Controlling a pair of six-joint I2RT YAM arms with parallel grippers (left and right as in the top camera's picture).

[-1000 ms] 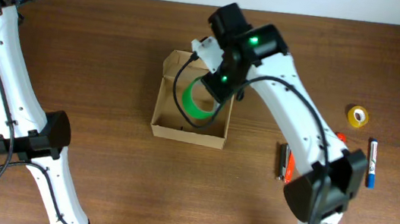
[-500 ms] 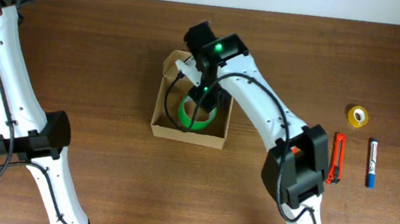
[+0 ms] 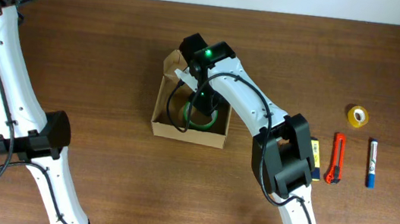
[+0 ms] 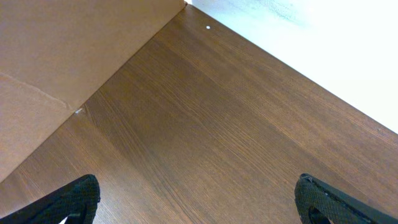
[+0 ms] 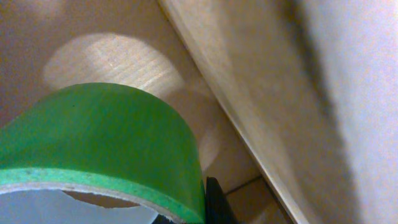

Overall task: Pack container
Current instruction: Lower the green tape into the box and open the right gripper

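R fingers (image 5: 217,202): narrow, pinched on green tape roll (image 5: 106,137). One pad shows at the roll's outer face; the other is hidden.
Item held: roll, now low in the box (image 3: 186,135), close to one wall.
Change: in the last sec you've brought the right gripper (image 3: 202,106) from over the rim down inside. Judged: placement nearly done, release pending.
Box: mid-table, lid flap (image 3: 171,64) open at far side.
Left gripper (image 4: 199,202): wide, empty, over bare table (image 4: 205,112), well apart from the box.
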